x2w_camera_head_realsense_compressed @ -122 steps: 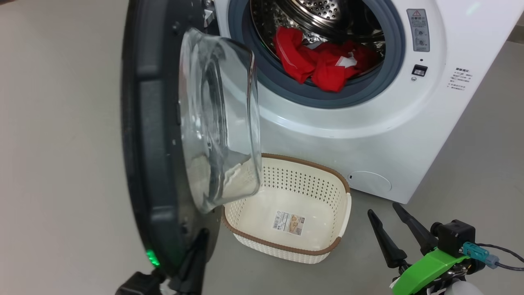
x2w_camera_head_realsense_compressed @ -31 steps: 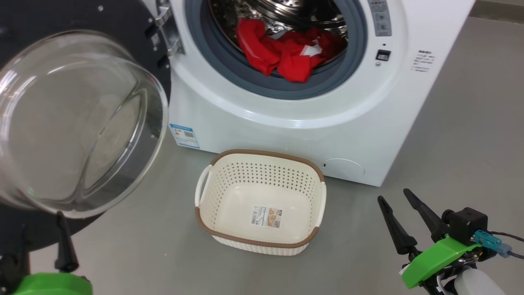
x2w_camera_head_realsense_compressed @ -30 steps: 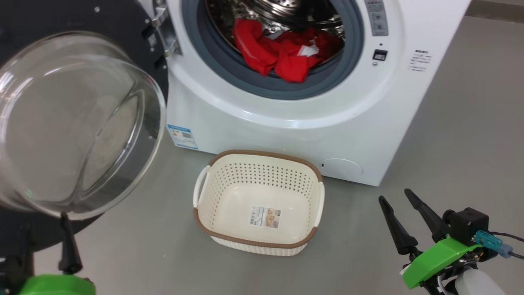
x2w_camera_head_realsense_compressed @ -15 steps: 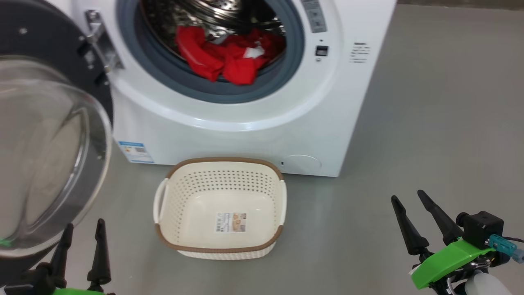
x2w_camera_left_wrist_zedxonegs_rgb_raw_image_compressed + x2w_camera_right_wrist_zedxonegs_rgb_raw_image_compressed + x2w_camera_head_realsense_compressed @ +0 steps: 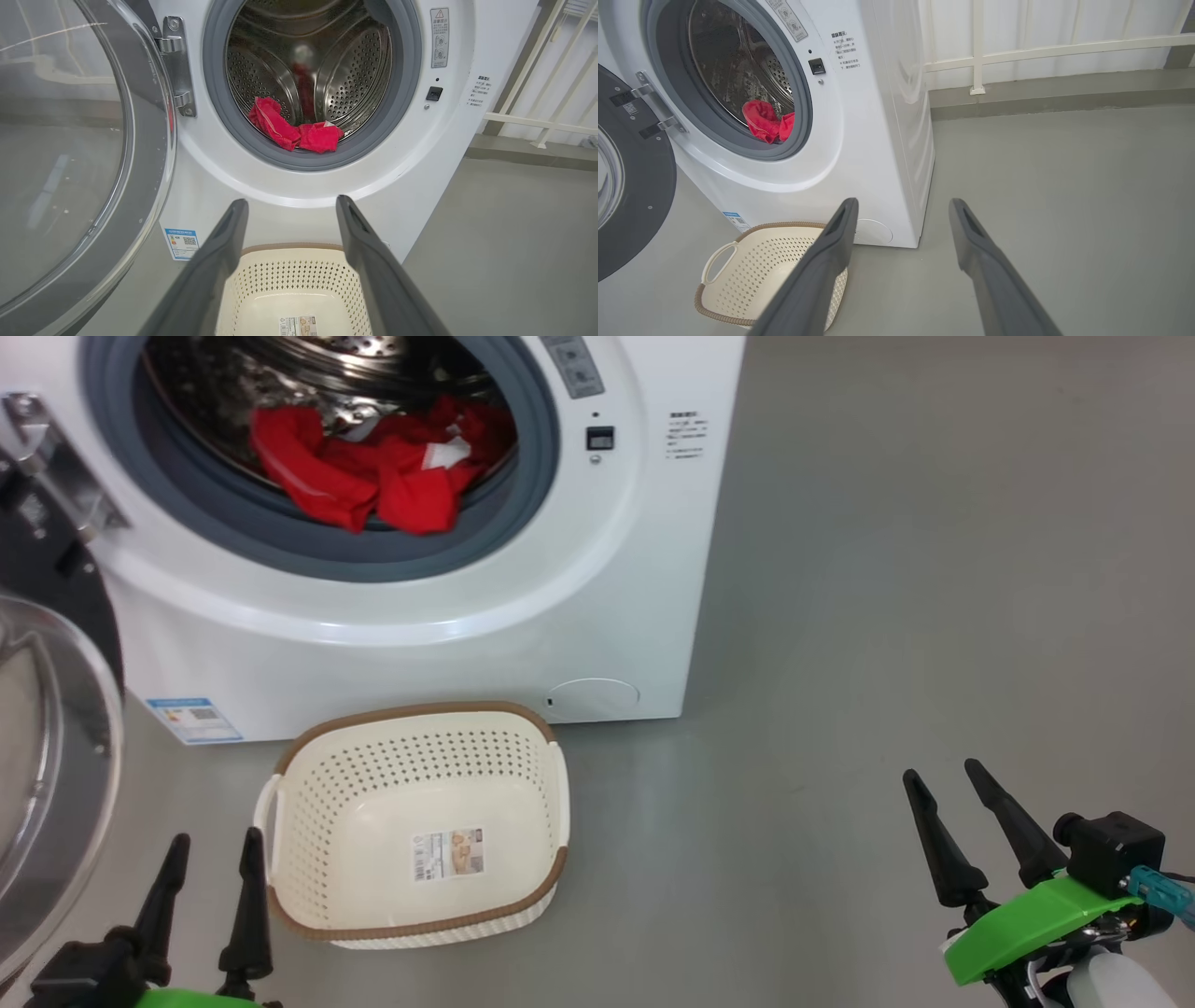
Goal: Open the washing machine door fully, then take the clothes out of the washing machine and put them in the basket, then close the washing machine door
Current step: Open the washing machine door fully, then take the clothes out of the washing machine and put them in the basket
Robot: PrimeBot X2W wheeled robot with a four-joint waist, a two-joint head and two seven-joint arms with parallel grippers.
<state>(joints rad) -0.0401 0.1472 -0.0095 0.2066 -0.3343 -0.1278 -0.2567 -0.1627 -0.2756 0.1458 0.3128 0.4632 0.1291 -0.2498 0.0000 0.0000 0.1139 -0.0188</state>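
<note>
I see left gripper [image 5: 215, 840] and right gripper [image 5: 943, 772] both spread, empty; clothes [image 5: 373, 476] in washing machine [image 5: 420, 653], door [image 5: 56, 775] wide open.

Washing machine [image 5: 420, 635] mouth unobstructed; washing machine door [image 5: 70, 140] swung wide at its left; basket [image 5: 411, 712] just before its front; open floor [image 5: 934, 569] rightward.

the head view looks steeply down from above at the front of the washing machine [image 5: 607, 597] and the basket [image 5: 411, 765] on the floor [image 5: 887, 616], fairly near. the left wrist view sits low, facing the drum [image 5: 355, 70] opening almost head-on. the right wrist view sits low too, further right, meeting the machine's front at a slant. all three share the clothes [image 5: 373, 476], the basket and the washing machine door [image 5: 56, 737].
</note>
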